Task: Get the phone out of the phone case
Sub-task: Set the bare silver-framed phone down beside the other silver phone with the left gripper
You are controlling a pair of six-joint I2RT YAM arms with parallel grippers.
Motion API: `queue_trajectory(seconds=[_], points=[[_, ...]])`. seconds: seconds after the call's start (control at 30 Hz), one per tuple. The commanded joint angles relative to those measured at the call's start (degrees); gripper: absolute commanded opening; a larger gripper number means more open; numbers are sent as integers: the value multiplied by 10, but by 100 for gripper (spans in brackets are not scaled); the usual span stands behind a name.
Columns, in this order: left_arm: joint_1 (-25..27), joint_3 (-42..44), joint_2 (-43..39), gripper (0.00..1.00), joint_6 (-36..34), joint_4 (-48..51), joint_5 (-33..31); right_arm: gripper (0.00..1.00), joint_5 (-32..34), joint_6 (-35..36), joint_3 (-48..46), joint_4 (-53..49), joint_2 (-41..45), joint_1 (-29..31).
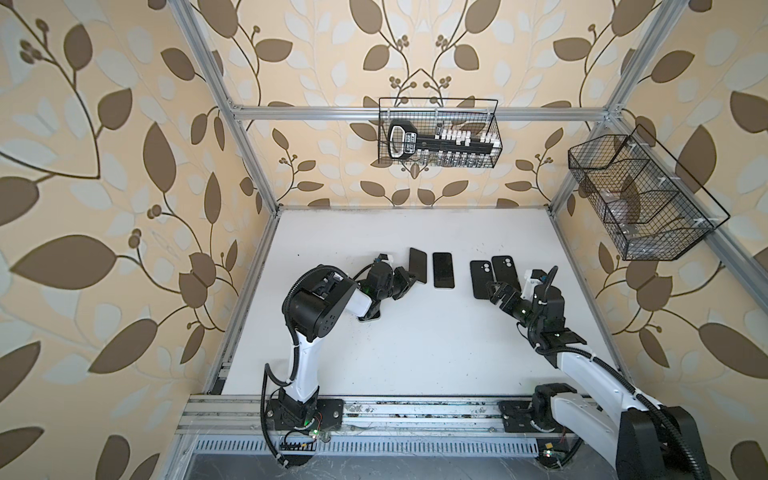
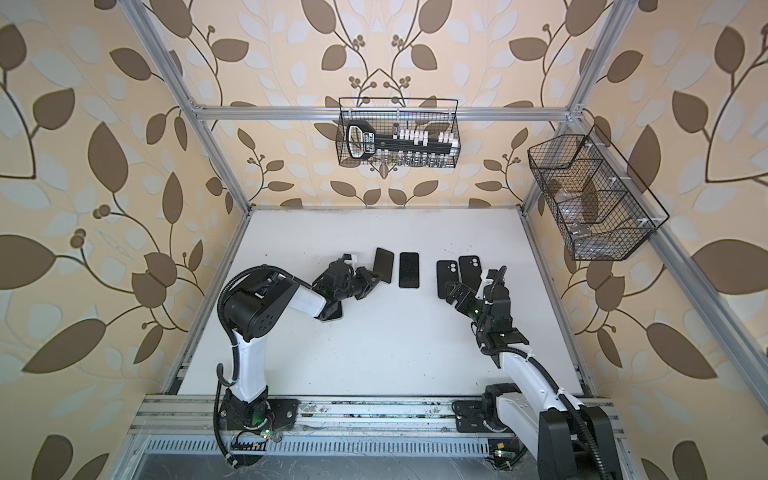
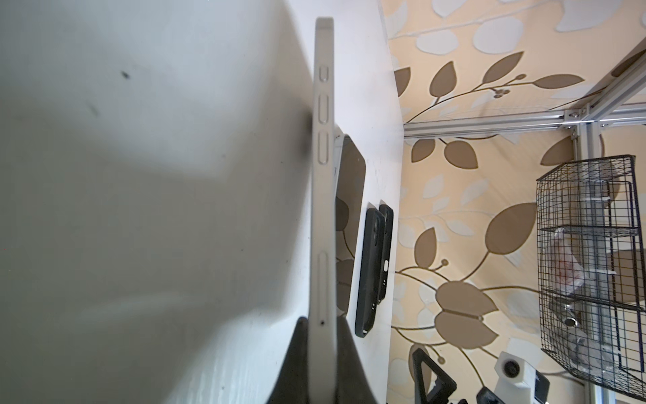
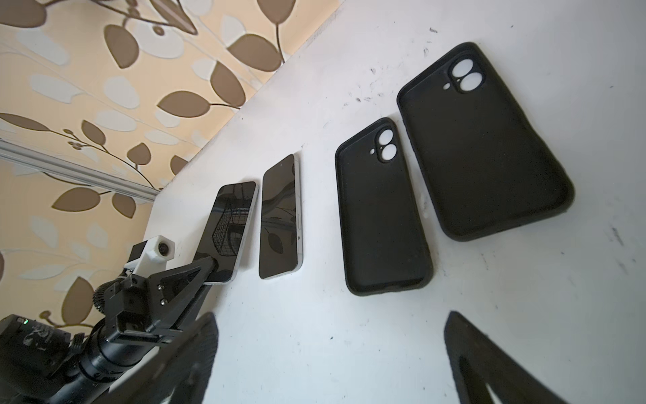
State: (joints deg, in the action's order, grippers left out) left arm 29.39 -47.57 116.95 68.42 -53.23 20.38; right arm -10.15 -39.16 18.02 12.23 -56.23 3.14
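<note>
Half hides a dark flat thing (image 1: 370,318) beneath the left forearm, at 7 o'clock from the left tool (image 1: 407,279); cannot tell what it is. Grips the held phone (image 1: 417,265) with that tool, jaws pinched tight across the thickness of its 6 o'clock end, plain in the left wrist view. Places that phone just left of centre over the white worktop (image 1: 415,357), bare of any case, long axis running from about 6 to 12 o'clock away from the tool, near end seemingly raised a little; cannot tell whether the far end touches down. Shows a second phone (image 1: 443,270) just beside it at 3 o'clock, flat, screen up, long axis 6 to 12, close but apart. Farther toward 3 o'clock, shows the left case (image 1: 481,279) and right case (image 1: 505,270), both black, hollow side up, empty, camera cut-outs at 12 o'clock, nearly touching. Hangs the right tool (image 1: 496,296) at their 6 o'clock ends, jaws spread wide, nothing between them. Reads as extraction done for what is visible, with setting the held phone down likely next. Turns on this: phone stretching toward 12 o'clock from the left tool, the nearer arm by far, so needs lowering flat and a retreat toward 6 o'clock, clear of the neighbour at 3.
</note>
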Motion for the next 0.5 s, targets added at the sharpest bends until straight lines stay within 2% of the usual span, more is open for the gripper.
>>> queue_trajectory(seconds=[0.0,0.23,0.47], points=[[10,-18,4,13,5,-28,-2,100,-5,5,-11,8,5,-4],[17,-13,-1,32,2,-10,-17,100,-7,7,-14,5,9,-8],[17,-5,-11,38,2,5,-34,100,-9,7,-16,2,16,-9]])
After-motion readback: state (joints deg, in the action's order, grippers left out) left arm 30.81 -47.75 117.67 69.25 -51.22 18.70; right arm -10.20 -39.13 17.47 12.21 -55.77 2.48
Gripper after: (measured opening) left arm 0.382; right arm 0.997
